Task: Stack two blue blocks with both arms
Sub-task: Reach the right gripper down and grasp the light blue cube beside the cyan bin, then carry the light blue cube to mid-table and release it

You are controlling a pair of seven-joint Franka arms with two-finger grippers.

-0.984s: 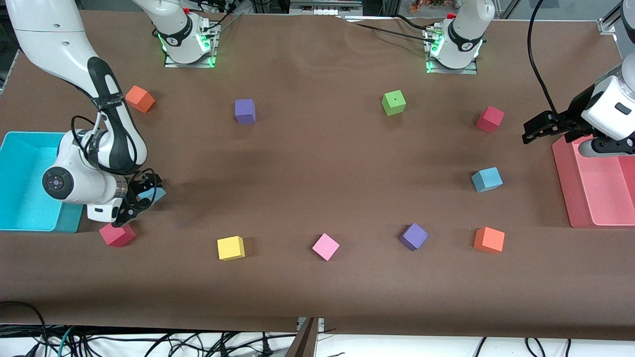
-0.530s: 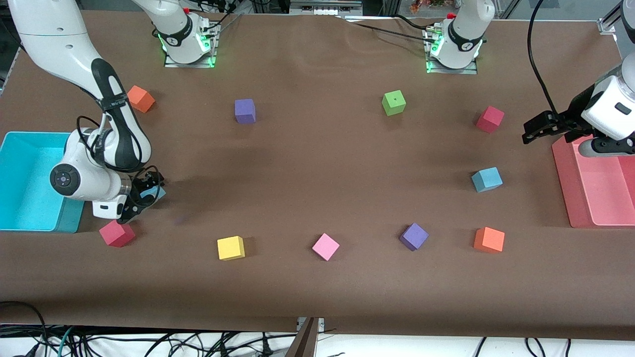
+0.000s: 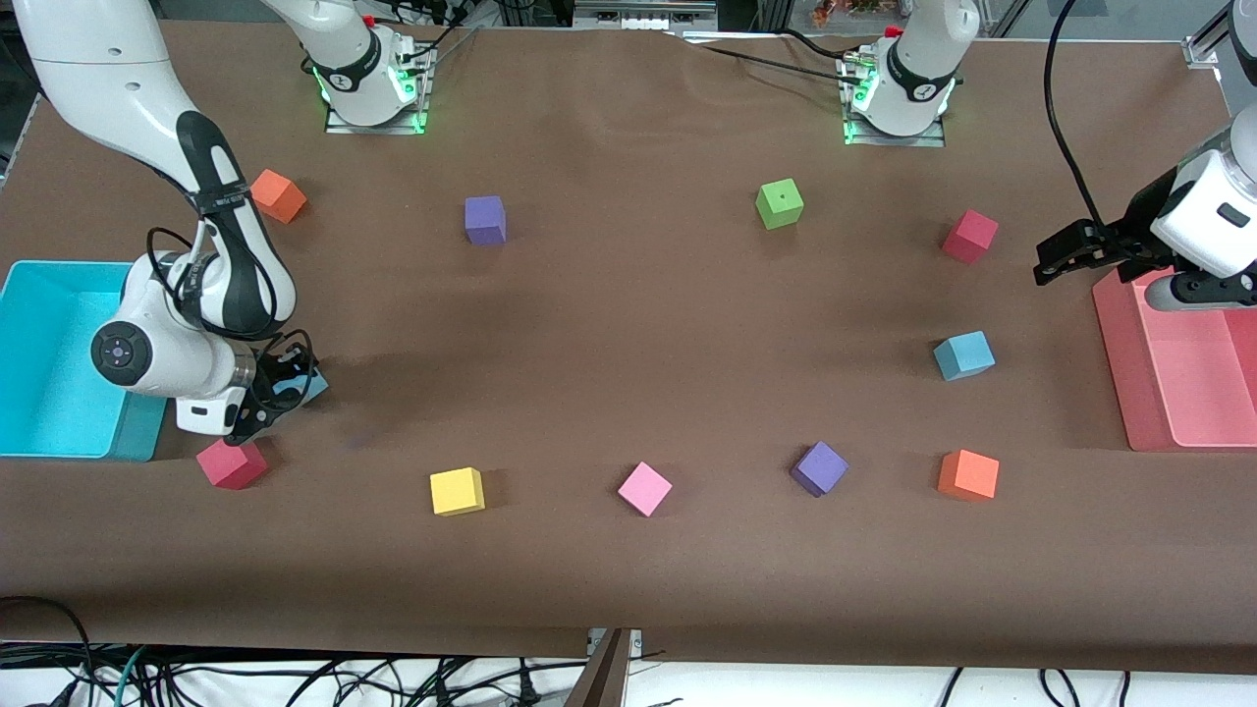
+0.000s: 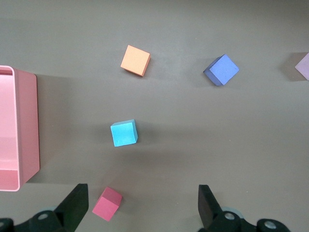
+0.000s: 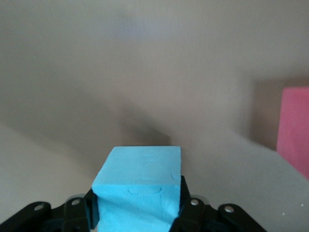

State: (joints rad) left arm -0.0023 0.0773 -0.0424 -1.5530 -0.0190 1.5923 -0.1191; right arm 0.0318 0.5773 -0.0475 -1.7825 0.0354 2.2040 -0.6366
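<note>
So there are 2 blue blocks here. The first blue block (image 3: 312, 385) is clamped in the right pincer (image 3: 278, 393), down at the right arm's end of the worktop (image 3: 628, 324). In the right wrist view that block (image 5: 139, 191) fills the space between the 2 black fingers (image 5: 179, 205), which press on its sides, and you can see little dents in the foam face. Whether it's touching the worktop or just off it, I can't tell.

Right around that pincer: a cyan bin (image 3: 39, 358) sits just beside it toward the table's end, and a red cube (image 3: 232, 462) lies close by, nearer the front camera. The same cube shows up as a pink-red edge (image 5: 293, 128) in the right wrist view. An orange cube (image 3: 278, 195) is farther from the camera than the pincer, well apart from it.

The second blue block (image 3: 963, 354) sits free on the worktop at the left arm's end. The left pincer (image 3: 1043, 263) hangs up in the air with its fingers spread apart, holding nothing, over the worktop beside the pink tray (image 3: 1169, 383). Its wrist view looks straight down on that block (image 4: 124, 133), with another orange cube (image 4: 135, 60) and a purple cube (image 4: 221, 69) near it.
</note>
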